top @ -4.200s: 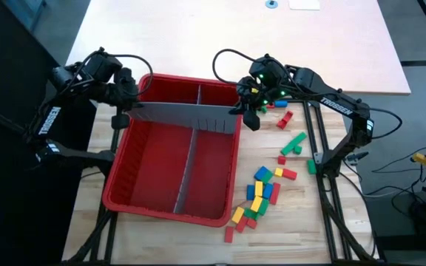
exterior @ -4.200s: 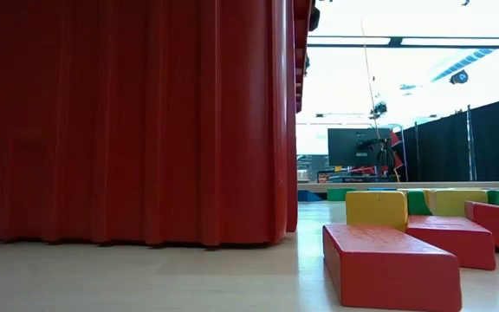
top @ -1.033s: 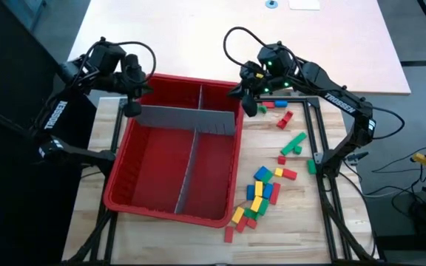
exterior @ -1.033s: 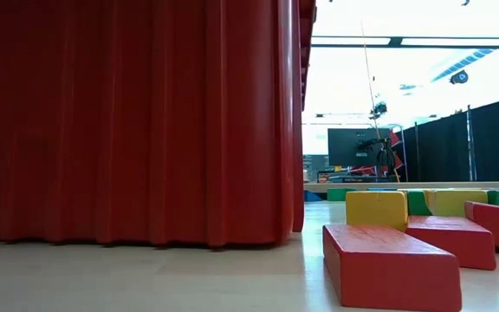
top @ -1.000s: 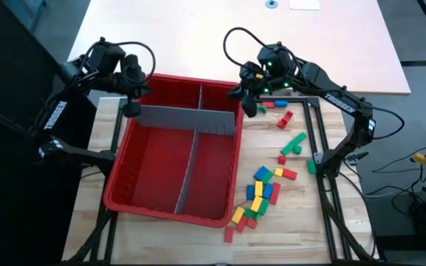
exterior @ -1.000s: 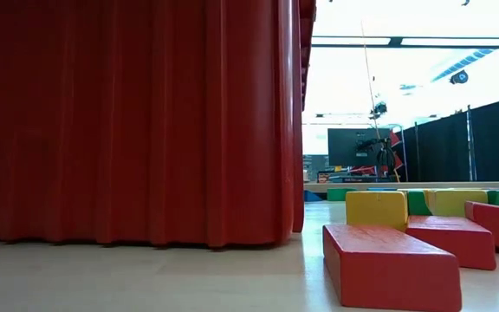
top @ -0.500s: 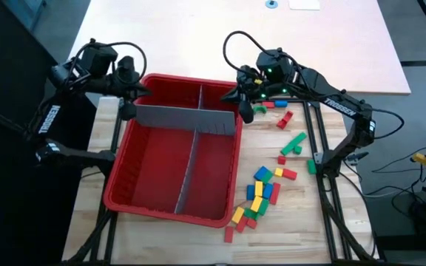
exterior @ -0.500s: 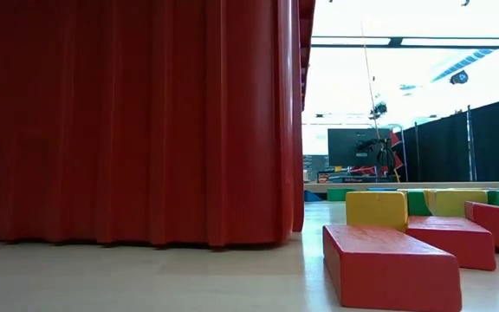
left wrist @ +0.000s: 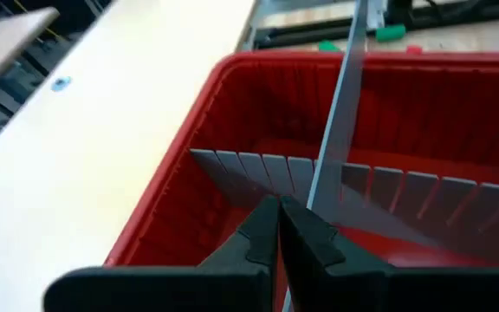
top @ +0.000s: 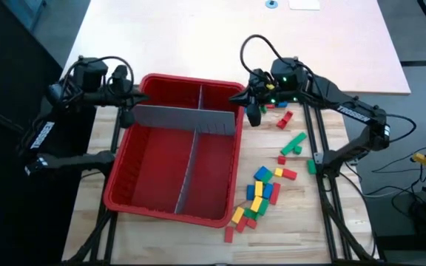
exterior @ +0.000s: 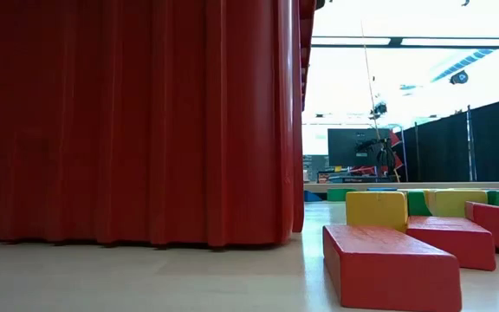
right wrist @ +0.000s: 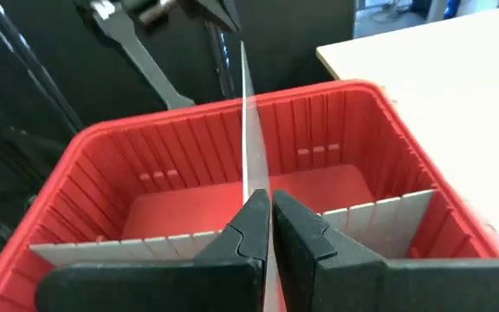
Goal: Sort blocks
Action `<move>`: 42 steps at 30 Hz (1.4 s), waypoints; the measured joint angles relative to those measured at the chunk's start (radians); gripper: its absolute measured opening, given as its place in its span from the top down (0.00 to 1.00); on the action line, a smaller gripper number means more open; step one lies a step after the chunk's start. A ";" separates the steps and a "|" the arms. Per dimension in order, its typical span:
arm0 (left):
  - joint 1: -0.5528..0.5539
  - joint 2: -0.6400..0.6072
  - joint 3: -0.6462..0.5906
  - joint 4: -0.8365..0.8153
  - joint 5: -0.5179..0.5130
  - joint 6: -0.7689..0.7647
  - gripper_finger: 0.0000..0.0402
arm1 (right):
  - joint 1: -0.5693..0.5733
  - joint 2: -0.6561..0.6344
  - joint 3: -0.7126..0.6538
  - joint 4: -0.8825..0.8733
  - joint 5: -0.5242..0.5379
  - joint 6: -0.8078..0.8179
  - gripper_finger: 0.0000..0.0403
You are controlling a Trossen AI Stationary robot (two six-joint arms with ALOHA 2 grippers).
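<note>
At the far end of the red bin (top: 170, 193), your two grippers held the same grey cross divider (top: 187, 118), one at each end of it. Your left gripper (top: 127, 112) was at the bin's 10 o'clock corner, and in the left wrist view its fingers (left wrist: 254, 238) were pressed together on the edge of the thin panel. Your right gripper (top: 253, 112) was at the 2 o'clock corner, just outside the bin wall, and in the right wrist view its fingers (right wrist: 248, 227) were also closed on the panel's edge. The cross divider stood upright over the bin, tilted a little from side to side, and it touched the long grey divider (top: 188, 167) that ran down the middle of the bin. You had no blocks in the bin as far as the high view showed. The blocks (top: 261, 193) lay on the wooden table (top: 294, 222) at about 4 o'clock from the bin, in a loose pile of red, green, blue and yellow, with a few more (top: 283, 118) near your right gripper. In the low view a red block (exterior: 388, 264) lay close to the camera, beside the bin wall.
</note>
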 joint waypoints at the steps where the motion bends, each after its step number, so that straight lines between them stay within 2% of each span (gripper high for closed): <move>1: 0.000 -0.013 -0.017 0.012 0.000 -0.007 1.00 | 0.007 -0.015 -0.030 0.038 0.005 0.012 1.00; 6: 0.000 -0.047 -0.064 0.047 0.000 -0.041 1.00 | 0.039 -0.082 -0.203 0.323 0.026 0.091 1.00; 9: 0.000 -0.052 -0.065 0.059 -0.001 -0.042 1.00 | 0.047 -0.100 -0.283 0.403 0.031 0.134 1.00; 15: 0.000 -0.044 -0.065 0.068 -0.002 -0.040 1.00 | 0.049 -0.099 -0.350 0.403 0.036 0.158 1.00; 42: 0.000 -0.016 -0.065 0.067 -0.003 -0.040 1.00 | 0.049 -0.088 -0.379 0.307 0.054 0.151 1.00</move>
